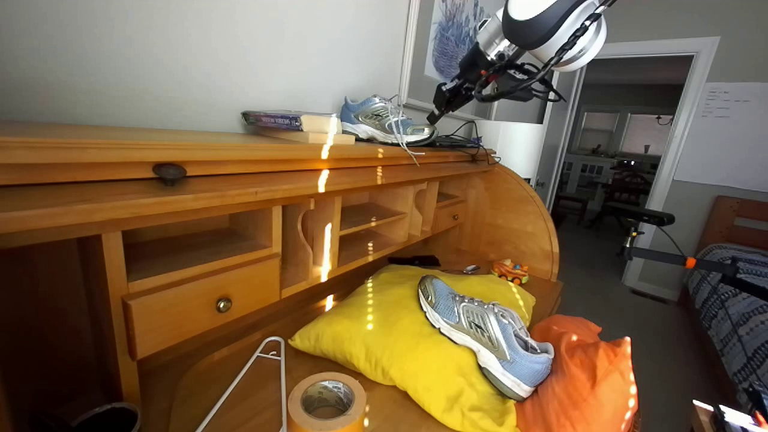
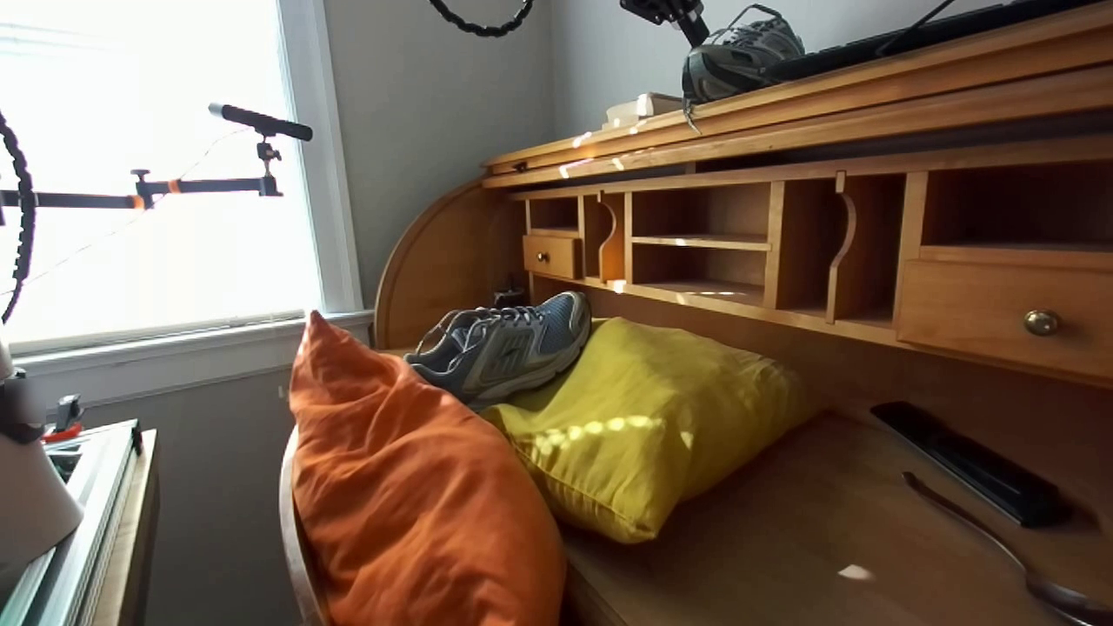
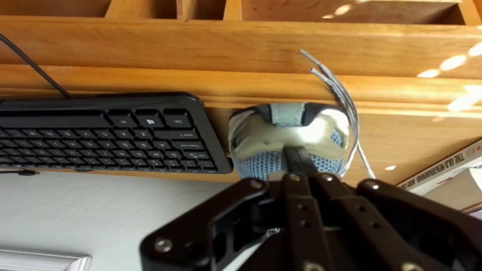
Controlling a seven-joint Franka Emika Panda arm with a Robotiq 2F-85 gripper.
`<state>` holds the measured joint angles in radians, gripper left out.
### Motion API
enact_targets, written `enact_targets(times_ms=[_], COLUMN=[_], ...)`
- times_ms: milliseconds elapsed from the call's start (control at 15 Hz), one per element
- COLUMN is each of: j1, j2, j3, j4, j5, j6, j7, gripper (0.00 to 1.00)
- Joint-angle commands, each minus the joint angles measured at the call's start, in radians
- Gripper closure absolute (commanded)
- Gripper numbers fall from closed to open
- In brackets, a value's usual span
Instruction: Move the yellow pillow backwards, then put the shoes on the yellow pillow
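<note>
The yellow pillow [image 1: 366, 342] lies on the desk's work surface; it also shows in an exterior view [image 2: 687, 409]. A blue and silver shoe [image 1: 480, 336] rests tilted on it, also visible in an exterior view [image 2: 513, 352]. A matching shoe [image 1: 375, 117] stands on the desk's top shelf in both exterior views [image 2: 739, 65], its laces hanging over the front edge. My gripper [image 1: 433, 114] is at this shoe's toe. In the wrist view the fingertips [image 3: 299, 158] are together with nothing seen between them, over the shoe's toe [image 3: 278, 133]. Whether they touch it I cannot tell.
A black keyboard [image 3: 113, 139] lies beside the upper shoe, and books [image 1: 291, 123] lie on its other side. The wall stands close behind. An orange pillow [image 1: 582, 372] leans against the yellow one. A tape roll [image 1: 327, 402], hanger [image 1: 282, 372] and toy car [image 1: 510, 272] are on the desk.
</note>
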<state>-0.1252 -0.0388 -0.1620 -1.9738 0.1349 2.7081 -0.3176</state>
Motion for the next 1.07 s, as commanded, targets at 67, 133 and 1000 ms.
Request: enact_targets(times_ms=[67,133,1000], j1=[-0.016,-0.018,-0.033], j2=[0.009,0.013,0.014], j3=[-0.010,-0.011,-0.012], j4=[-0.005,-0.004,-0.016], j5=[-0.015,-0.018,-0.026], j6=[-0.044,-0.051,-0.157], j7=[0.011,0.013,0.027], gripper=[1.00,1.00,1.00])
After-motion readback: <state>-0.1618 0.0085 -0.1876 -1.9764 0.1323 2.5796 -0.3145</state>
